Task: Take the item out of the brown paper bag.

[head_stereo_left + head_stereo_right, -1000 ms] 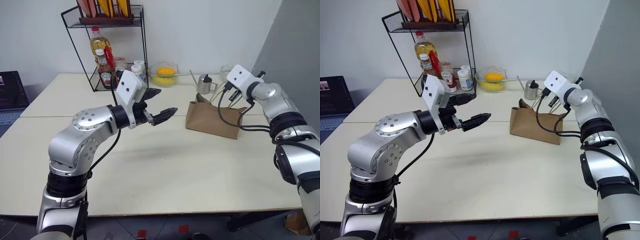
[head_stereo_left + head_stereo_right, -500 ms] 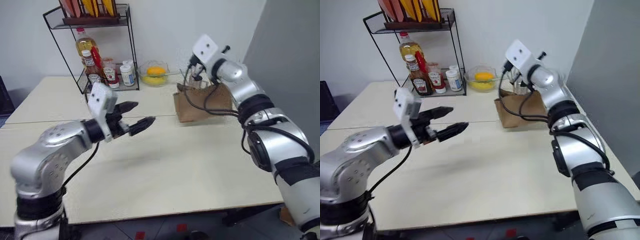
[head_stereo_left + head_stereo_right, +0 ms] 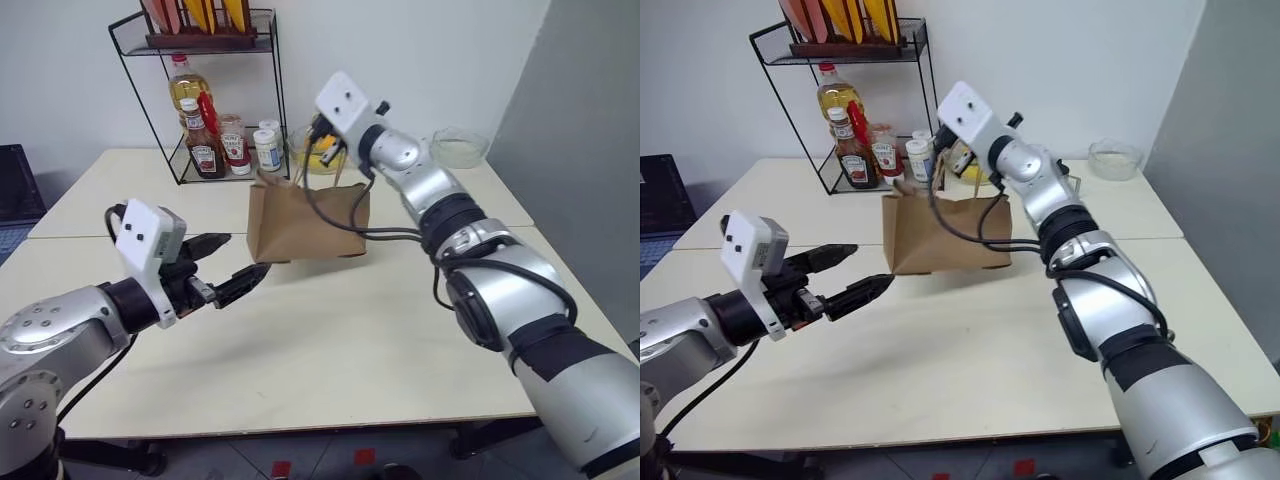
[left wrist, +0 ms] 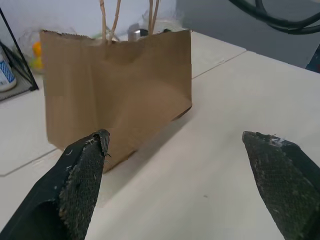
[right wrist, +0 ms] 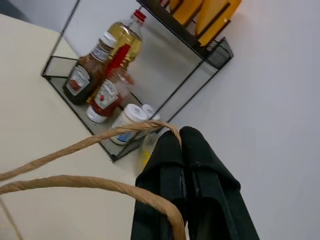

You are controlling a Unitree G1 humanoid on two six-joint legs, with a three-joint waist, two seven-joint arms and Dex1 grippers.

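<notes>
The right gripper (image 5: pixel 182 137) is pinched closed on the beige loop handles (image 5: pixel 85 142) of the brown paper bag (image 3: pixel 305 222), which hangs directly below it. The bag's base is clear of the table (image 3: pixel 400 340). The left gripper (image 3: pixel 228 262) stands with its fingers spread wide and holds nothing; its two black fingertips (image 4: pixel 85 165) point at the bag, which hangs just ahead of them across a bare strip of table. The item itself is hidden, so whether it lies inside the bag cannot be told. Beyond the right gripper stands a black wire rack (image 3: pixel 190 100) holding a yellow oil bottle (image 3: pixel 186 88) and ketchup bottles (image 3: pixel 204 152).
</notes>
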